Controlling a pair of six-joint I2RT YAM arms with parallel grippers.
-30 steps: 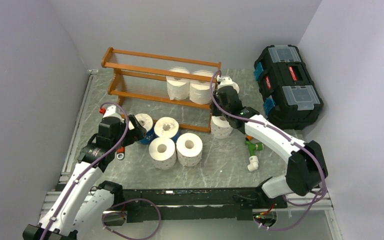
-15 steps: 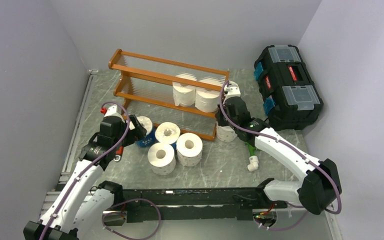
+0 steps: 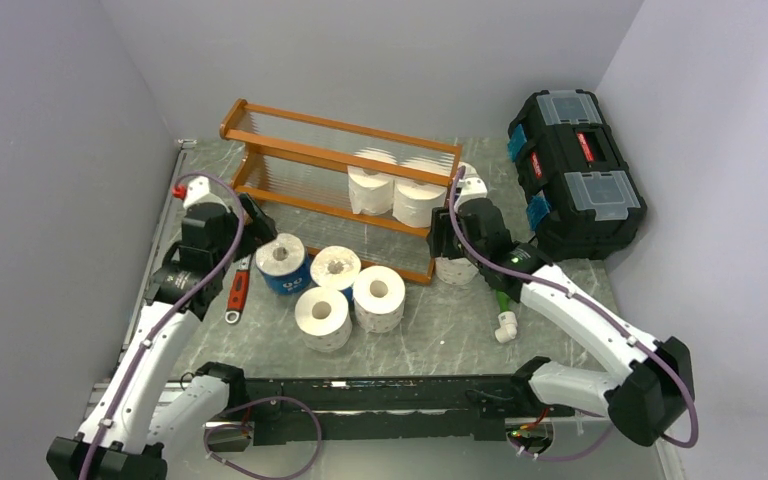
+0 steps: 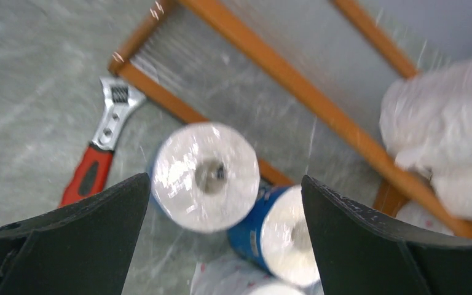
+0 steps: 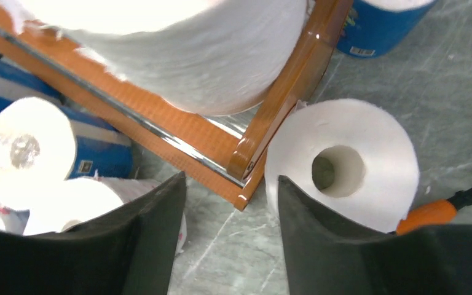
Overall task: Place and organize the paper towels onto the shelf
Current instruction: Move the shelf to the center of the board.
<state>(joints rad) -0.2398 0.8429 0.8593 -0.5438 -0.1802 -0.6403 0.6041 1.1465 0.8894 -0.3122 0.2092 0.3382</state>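
Note:
The orange-brown shelf (image 3: 312,163) stands askew at the back, with two white paper towels (image 3: 368,190) on its middle tier. Two blue-wrapped rolls (image 3: 282,262) and two white ones (image 3: 378,297) stand on the table in front of it. Another white roll (image 5: 344,166) stands just off the shelf's right foot (image 5: 264,132). My right gripper (image 5: 230,184) hangs open over that foot, holding nothing. My left gripper (image 4: 224,181) is wide open above a blue-wrapped roll (image 4: 206,175), near the shelf's left end (image 3: 250,212).
A red-handled wrench (image 3: 237,290) lies left of the rolls. The black toolbox (image 3: 575,170) sits at the back right. Green and white pipe fittings (image 3: 505,310) lie beside the right arm. An orange tool handle (image 5: 430,212) lies by the white roll.
The shelf slid and turned to the right with my shut right gripper at its end; that gripper has now opened. My left gripper moved back towards the shelf, uncovering the wrench.

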